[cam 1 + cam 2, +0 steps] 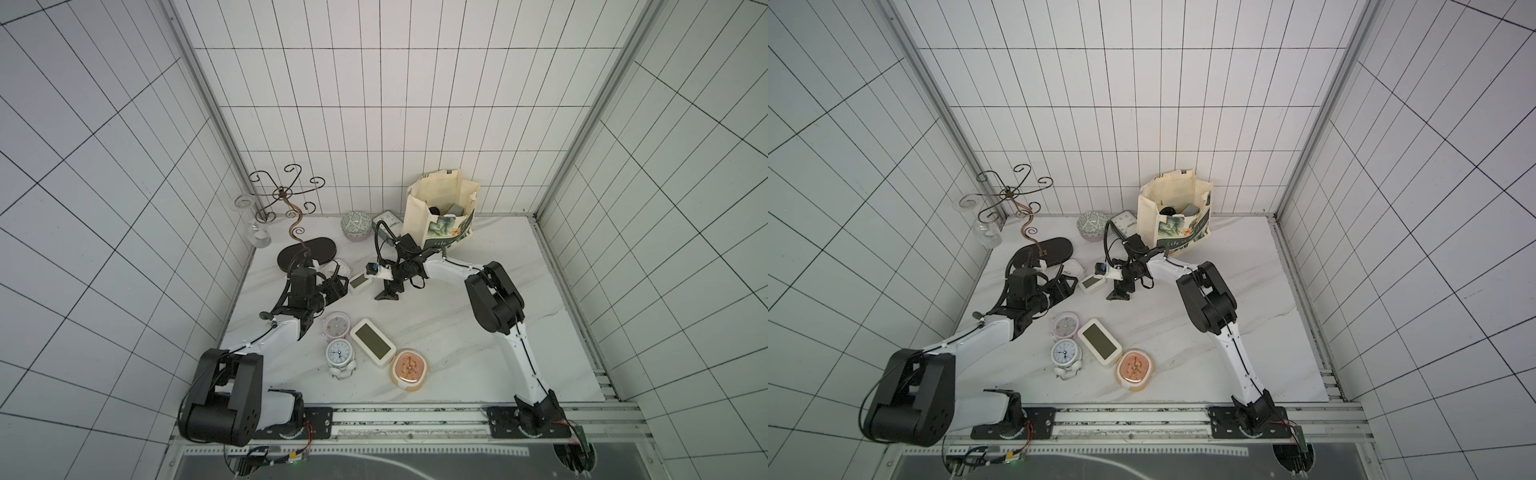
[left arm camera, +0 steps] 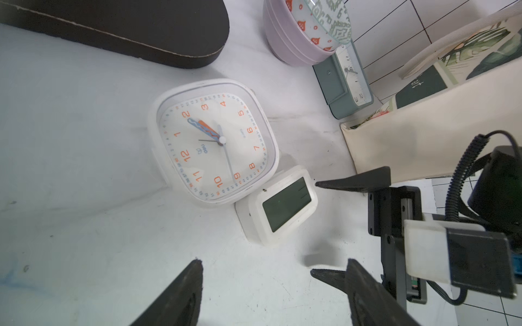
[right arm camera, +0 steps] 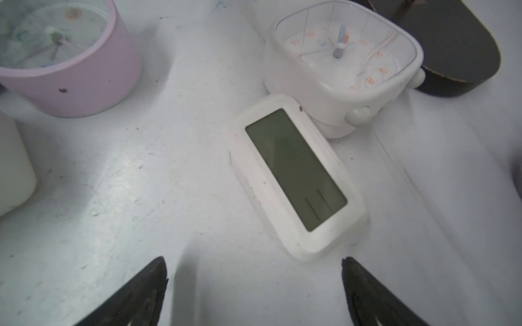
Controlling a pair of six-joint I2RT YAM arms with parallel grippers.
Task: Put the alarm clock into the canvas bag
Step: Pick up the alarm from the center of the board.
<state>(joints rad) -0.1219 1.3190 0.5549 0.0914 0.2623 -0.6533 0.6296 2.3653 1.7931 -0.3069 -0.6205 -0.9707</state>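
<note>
right gripper [image 3: 254, 271] jaws wide apart, empty, just short of small digital alarm clock [image 3: 293, 180]; left gripper [image 2: 274, 265] also apart, empty. clock lies screen-up mid-table, long axis diagonal, one long side against square white clock [image 3: 339, 65]. looks light, rigid, slick plastic: pinch across long sides. canvas bag [image 1: 440, 216] stands open at back.

White tiled walls [image 1: 374, 104] with dark grout enclose a white grey-veined marble surface [image 1: 457, 324]; an aluminium frame rail [image 1: 415, 415] runs along the near edge.
</note>
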